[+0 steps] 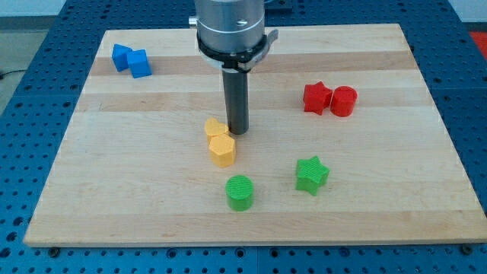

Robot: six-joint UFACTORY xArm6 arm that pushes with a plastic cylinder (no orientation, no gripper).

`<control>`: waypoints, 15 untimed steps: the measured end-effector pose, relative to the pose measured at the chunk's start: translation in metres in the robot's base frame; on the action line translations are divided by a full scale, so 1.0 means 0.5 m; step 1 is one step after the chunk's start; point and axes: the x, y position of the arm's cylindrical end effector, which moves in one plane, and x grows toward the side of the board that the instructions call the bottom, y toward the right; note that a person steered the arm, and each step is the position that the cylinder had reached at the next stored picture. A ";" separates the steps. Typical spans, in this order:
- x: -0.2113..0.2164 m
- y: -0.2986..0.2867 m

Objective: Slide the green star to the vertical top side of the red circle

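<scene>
Near the worktop (91, 175) centre, my tip (238, 132) rests just beside the yellow blocks (220, 141); no hand is fitted, so nothing spreads or pinches. Green star (312, 174) lies well apart, toward the view's lower right, below the red circle (344, 100) beside the red star (316, 97). Judged light, rigid, prone to spinning; push squarely on its lower side, between points.

Arm comes down from view's top centre, rod vertical, my tip (238, 132) on board
</scene>
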 end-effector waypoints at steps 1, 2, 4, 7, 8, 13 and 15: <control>0.001 0.033; 0.023 0.149; 0.184 0.360; 0.265 0.157; 0.221 0.137; -0.133 0.106; -0.198 0.195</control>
